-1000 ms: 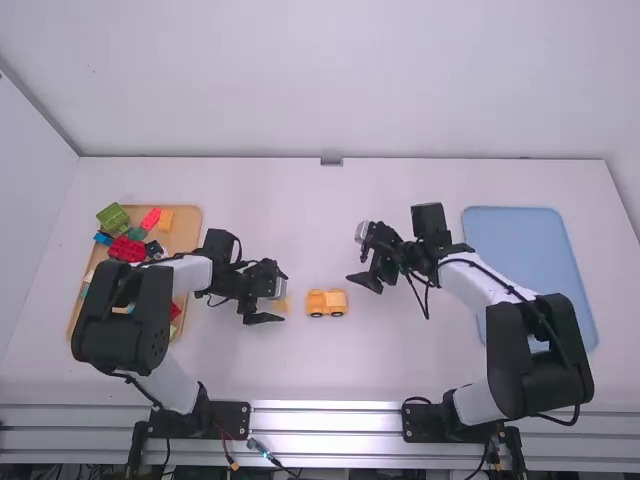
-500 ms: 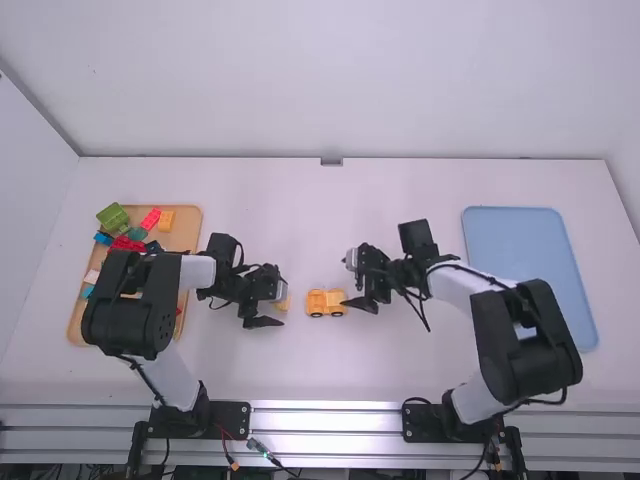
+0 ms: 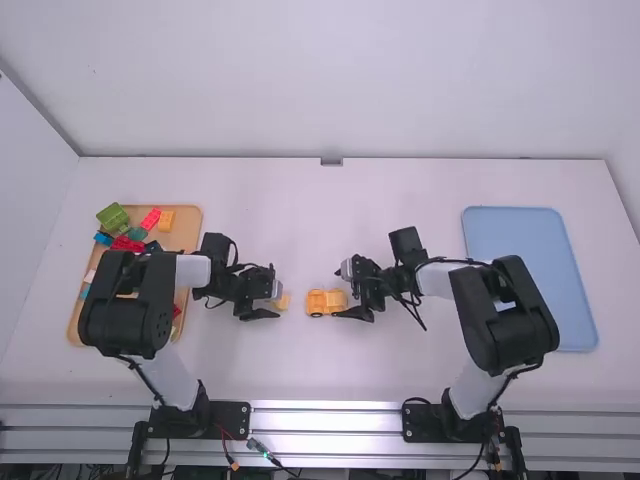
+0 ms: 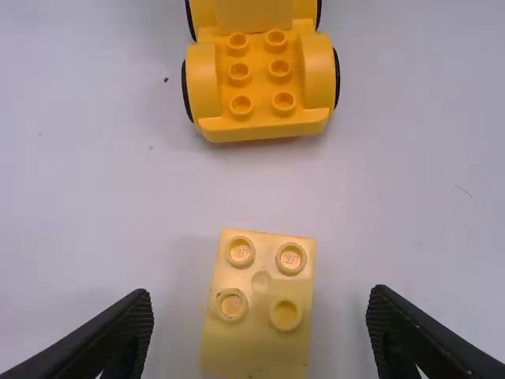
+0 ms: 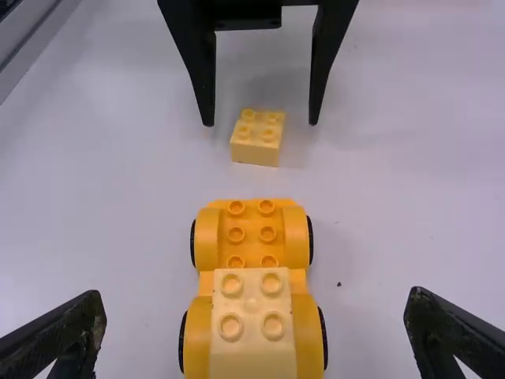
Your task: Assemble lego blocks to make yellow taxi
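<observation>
In the high view the left gripper [image 3: 262, 304] is at the light yellow block [image 3: 283, 301]; the right gripper [image 3: 341, 294] is at the right end of the orange-yellow wheeled base [image 3: 318, 302]. The left wrist view has the left gripper [image 4: 260, 320] open, its fingers on either side of the light yellow block [image 4: 260, 304], not touching it. The right wrist view has the right gripper [image 5: 256, 320] open, fingers apart around the base [image 5: 252, 237], which carries a pale yellow block [image 5: 252, 316] on its near end. Beyond it, the left gripper [image 5: 262, 122] stands open over the loose block [image 5: 258, 138].
At the far left a wooden tray [image 3: 187, 232] holds several loose coloured blocks, partly under the left arm. A blue tray [image 3: 530, 250] lies at the right, behind the right arm's links.
My right gripper has moved left and toward the camera, up to the wheeled base. The left gripper has lowered slightly and remains around the loose block.
</observation>
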